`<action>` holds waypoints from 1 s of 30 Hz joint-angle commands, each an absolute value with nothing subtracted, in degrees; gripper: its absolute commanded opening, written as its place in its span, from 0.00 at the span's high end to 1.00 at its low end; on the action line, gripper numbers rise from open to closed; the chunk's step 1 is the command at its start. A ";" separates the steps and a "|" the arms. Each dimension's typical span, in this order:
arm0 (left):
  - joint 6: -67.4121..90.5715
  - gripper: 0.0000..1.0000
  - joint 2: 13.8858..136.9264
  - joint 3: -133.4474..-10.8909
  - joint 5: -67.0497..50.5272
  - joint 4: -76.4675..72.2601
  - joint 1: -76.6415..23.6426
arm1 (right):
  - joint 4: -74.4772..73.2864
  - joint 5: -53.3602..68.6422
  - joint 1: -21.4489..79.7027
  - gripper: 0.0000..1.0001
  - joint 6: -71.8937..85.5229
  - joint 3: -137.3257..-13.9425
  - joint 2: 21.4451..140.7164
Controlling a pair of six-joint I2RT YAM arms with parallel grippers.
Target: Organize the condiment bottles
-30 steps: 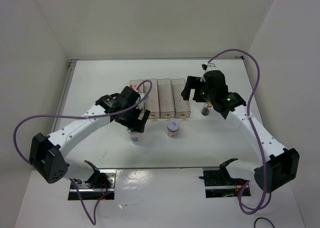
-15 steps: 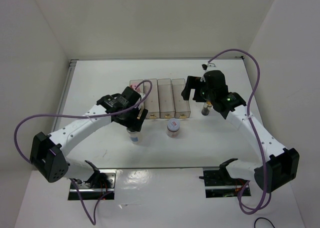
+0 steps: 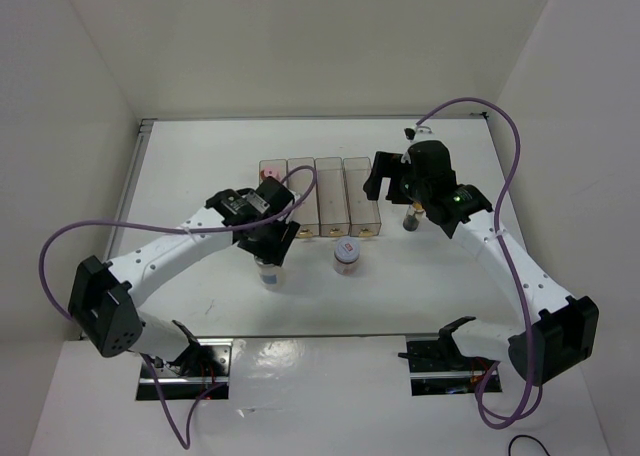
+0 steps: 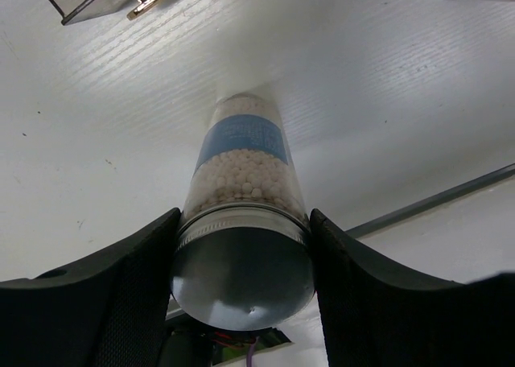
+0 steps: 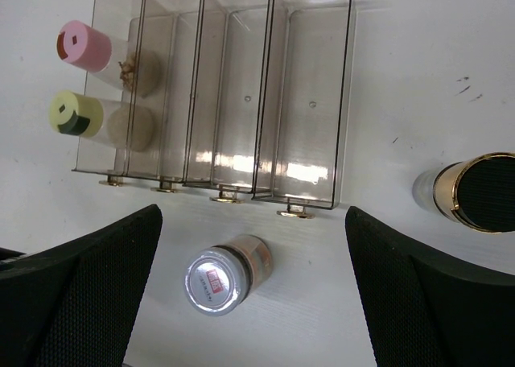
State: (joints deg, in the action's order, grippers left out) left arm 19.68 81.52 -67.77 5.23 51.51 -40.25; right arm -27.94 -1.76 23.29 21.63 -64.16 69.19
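Observation:
My left gripper (image 4: 245, 222) is shut on the silver-grey-capped bottle (image 4: 241, 166) of white beads, one finger pressed to each side of its cap; the bottle (image 3: 268, 274) stands upright on the table. My right gripper (image 5: 253, 216) hangs open above the table with nothing between its fingers. Below it stands the short jar with a red-marked white lid (image 5: 216, 280). A slim dark bottle with a gold band (image 5: 475, 191) stands to the right of the bins. The pink-capped bottle (image 5: 84, 45) and pale-yellow-capped bottle (image 5: 74, 113) stand in the leftmost bin.
A row of clear rectangular bins (image 3: 345, 211) sits mid-table between the arms; three of them hold nothing. The jar (image 3: 346, 255) stands just in front of the bins. White walls close in the table on three sides.
My left gripper has closed from open onto the silver-grey cap, and the left arm has shifted slightly right. The right arm has not moved.

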 commanded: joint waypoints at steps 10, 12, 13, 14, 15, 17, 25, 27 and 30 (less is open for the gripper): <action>17.85 0.55 80.94 -91.12 3.26 58.01 -40.78 | -27.69 -5.62 23.03 0.01 21.53 -65.13 69.79; 17.06 0.55 83.40 -97.08 3.77 58.62 -40.78 | -27.69 -5.62 22.33 0.01 21.53 -65.74 69.79; 16.18 0.55 85.67 -99.03 3.78 59.23 -40.78 | -27.69 -5.62 21.45 0.01 21.53 -65.74 69.79; 16.17 0.55 86.91 -100.97 4.56 59.24 -40.78 | -27.69 -5.62 21.45 0.01 21.53 -66.26 69.79; 15.48 0.55 88.05 -104.55 5.09 59.24 -40.78 | -27.69 -5.62 20.49 0.01 21.53 -66.27 69.79; 14.77 0.55 91.73 -107.65 6.32 58.63 -40.78 | -27.69 -4.40 19.51 0.01 21.01 -66.88 69.26; 13.62 0.53 102.39 -116.72 13.97 54.51 -39.12 | -28.21 -3.87 16.96 0.01 19.16 -68.55 70.49; 13.01 0.53 103.10 -116.72 13.97 51.87 -37.89 | -28.21 -3.87 16.35 0.01 18.64 -68.55 70.49; 12.30 0.52 104.94 -117.41 12.40 50.54 -35.86 | -28.21 -3.87 15.82 0.01 18.63 -69.08 71.63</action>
